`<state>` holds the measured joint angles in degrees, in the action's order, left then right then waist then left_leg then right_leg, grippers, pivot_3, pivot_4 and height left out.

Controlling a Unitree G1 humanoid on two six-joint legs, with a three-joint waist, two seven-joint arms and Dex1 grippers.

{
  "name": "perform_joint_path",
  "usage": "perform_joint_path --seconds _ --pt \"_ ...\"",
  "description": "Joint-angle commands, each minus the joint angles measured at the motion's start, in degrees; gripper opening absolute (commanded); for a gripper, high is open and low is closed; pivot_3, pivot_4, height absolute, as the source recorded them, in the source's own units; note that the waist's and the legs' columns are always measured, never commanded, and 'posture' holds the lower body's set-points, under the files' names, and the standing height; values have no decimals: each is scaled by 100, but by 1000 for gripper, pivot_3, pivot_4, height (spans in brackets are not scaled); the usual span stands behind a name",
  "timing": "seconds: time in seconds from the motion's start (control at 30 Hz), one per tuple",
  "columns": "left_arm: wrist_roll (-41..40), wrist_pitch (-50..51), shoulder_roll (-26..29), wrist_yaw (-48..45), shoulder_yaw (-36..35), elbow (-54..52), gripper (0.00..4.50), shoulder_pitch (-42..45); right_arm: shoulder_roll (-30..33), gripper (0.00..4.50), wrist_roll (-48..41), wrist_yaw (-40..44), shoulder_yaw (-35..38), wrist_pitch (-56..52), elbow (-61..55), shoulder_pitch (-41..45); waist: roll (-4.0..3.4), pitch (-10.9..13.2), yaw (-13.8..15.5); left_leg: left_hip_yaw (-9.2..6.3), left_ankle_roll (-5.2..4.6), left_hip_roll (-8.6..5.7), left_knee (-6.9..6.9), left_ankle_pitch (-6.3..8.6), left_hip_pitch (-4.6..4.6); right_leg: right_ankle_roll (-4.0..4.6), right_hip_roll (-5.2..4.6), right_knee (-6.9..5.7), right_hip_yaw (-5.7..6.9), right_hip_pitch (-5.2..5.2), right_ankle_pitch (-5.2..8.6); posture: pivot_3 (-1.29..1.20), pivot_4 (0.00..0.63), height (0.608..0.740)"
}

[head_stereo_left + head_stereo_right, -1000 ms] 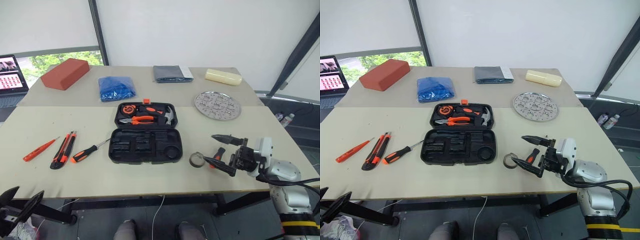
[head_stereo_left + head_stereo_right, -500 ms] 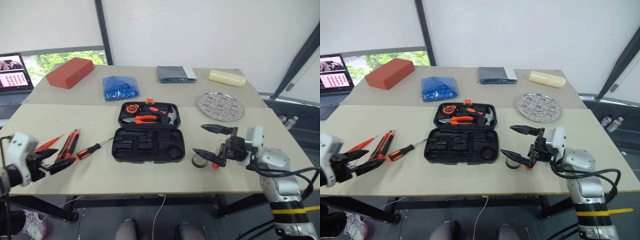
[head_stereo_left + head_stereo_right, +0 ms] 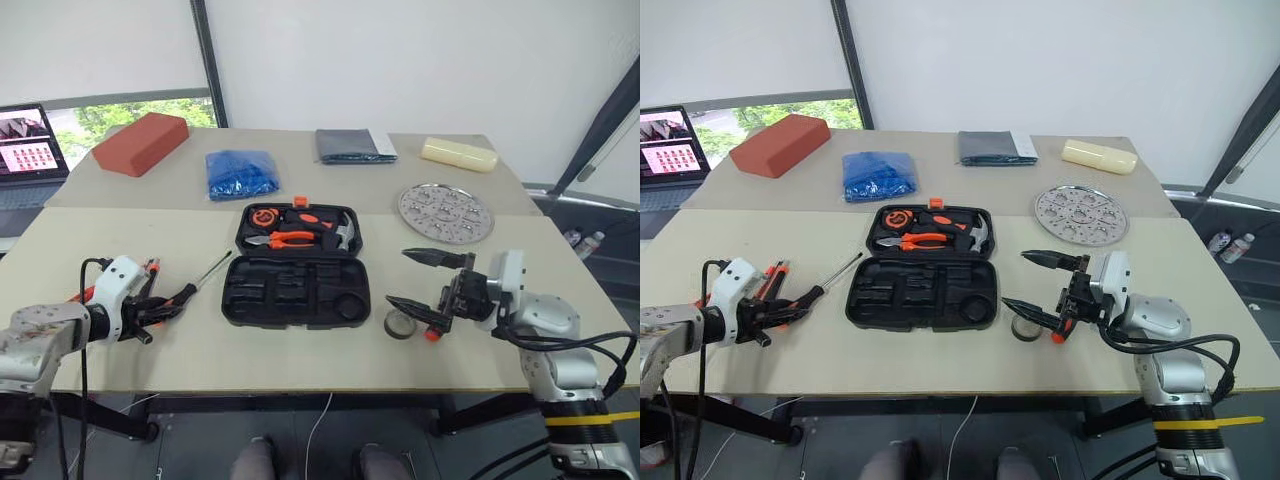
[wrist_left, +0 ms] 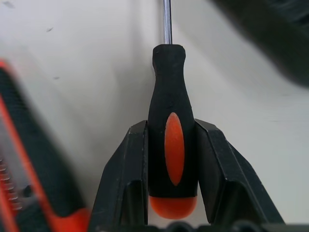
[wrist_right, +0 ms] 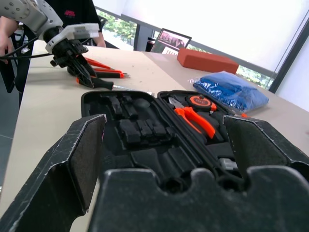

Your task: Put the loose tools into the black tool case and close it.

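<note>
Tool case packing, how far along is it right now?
Nothing loose is packed yet: the black tool case lies open. In hand: the left gripper has its jaws on a black-and-orange screwdriver. Left: the utility knife, tape roll, the other tools, then shutting the lid.

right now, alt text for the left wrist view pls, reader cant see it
Close-up of the left gripper, its two black fingers closed on either side of a screwdriver's black-and-orange handle, whose steel shaft points away across the pale table. Beside it lies part of an orange-and-black utility knife, and a blurred black edge crosses one corner.
</note>
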<state>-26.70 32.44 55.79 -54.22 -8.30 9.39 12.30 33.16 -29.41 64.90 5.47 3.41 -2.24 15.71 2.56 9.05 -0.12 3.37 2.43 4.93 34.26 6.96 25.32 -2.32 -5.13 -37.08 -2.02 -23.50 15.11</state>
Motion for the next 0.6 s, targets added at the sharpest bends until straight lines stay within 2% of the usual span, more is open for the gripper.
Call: perform_joint_path --seconds 0.03,0.13,0.2,0.3,0.4,0.5,0.6 --pt "-105 -612 66 -216 -729 111 864 145 127 4500 -64 -77 267 12 -228 -76 5 2 0 0 3 0 4 2 0 0 0 0 1 2 0 0 150 740" --pt "-246 -1075 -11 -506 -988 33 864 389 176 4500 -58 -112 337 41 -230 -133 5 2 13 0 25 0 13 16 0 5 -3 2 1 7 -2 0 150 740" --pt "-201 -1312 -40 -761 -813 -128 864 703 221 4500 -52 -130 409 53 -178 -124 5 3 47 0 27 0 24 17 0 8 -4 1 3 14 0 0 150 740" --pt "427 -1886 -65 -1262 114 -319 864 1317 340 4500 -27 -89 502 70 -44 -88 4 3 97 0 29 -2 43 19 0 16 -5 4 3 28 5 0 150 740" --pt "1123 -2168 -390 -1299 975 -190 864 2116 428 4500 5 -53 545 110 68 -53 4 3 120 1 31 -8 54 20 1 11 -7 9 -1 39 3 0 150 740" --pt "2065 -2777 -897 -1258 1862 339 864 2912 463 4500 19 -31 541 116 133 -10 4 3 111 -3 0 -8 63 1 11 -10 0 6 -3 36 -8 0 150 740" --pt "2829 -3398 -1279 -1060 2424 1166 864 3408 474 4500 31 -33 555 90 55 -62 4 3 67 -7 -17 -9 66 -9 19 -42 3 6 -5 35 -28 0 150 740"
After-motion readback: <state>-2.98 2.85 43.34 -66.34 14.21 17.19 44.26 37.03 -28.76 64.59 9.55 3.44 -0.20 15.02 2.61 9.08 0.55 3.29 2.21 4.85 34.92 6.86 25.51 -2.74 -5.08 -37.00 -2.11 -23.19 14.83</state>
